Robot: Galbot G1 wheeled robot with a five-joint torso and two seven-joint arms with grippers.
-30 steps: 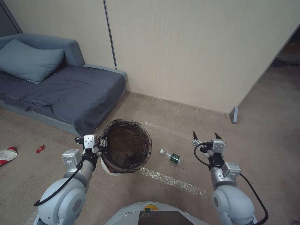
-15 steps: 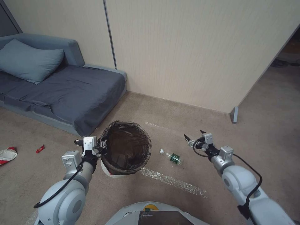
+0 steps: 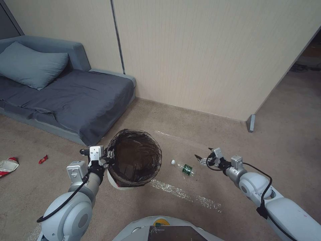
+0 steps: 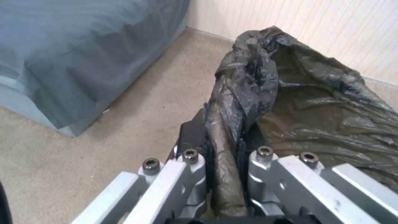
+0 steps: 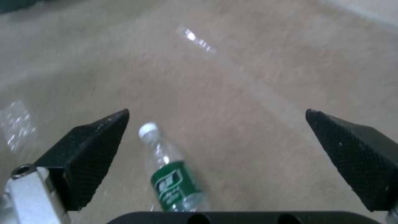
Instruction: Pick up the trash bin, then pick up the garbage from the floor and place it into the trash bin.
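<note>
The trash bin (image 3: pixel 135 157), white with a dark liner, hangs above the carpet. My left gripper (image 3: pixel 108 155) is shut on its near-left rim. In the left wrist view that gripper (image 4: pixel 226 146) pinches the folded liner edge (image 4: pixel 248 77). A clear bottle with a green label (image 3: pixel 183 167) lies on the floor just right of the bin. My right gripper (image 3: pixel 203 153) is open, low over the carpet a little right of the bottle. In the right wrist view the bottle (image 5: pixel 170 174) lies between the spread fingers of that gripper (image 5: pixel 216 112), closer to one finger (image 5: pixel 95 146).
A crushed red-white cup (image 3: pixel 7 165) and a red wrapper (image 3: pixel 42 158) lie on the carpet at far left. A grey sofa bed (image 3: pixel 67 97) stands behind the bin. The wall (image 3: pixel 200 60) ends at a corner post (image 3: pixel 250 123). Shiny tape (image 3: pixel 184 194) crosses the floor.
My right arm has stretched forward and down, bringing its open gripper leftward and closer to the bottle. The left arm and the bin have stayed put.
</note>
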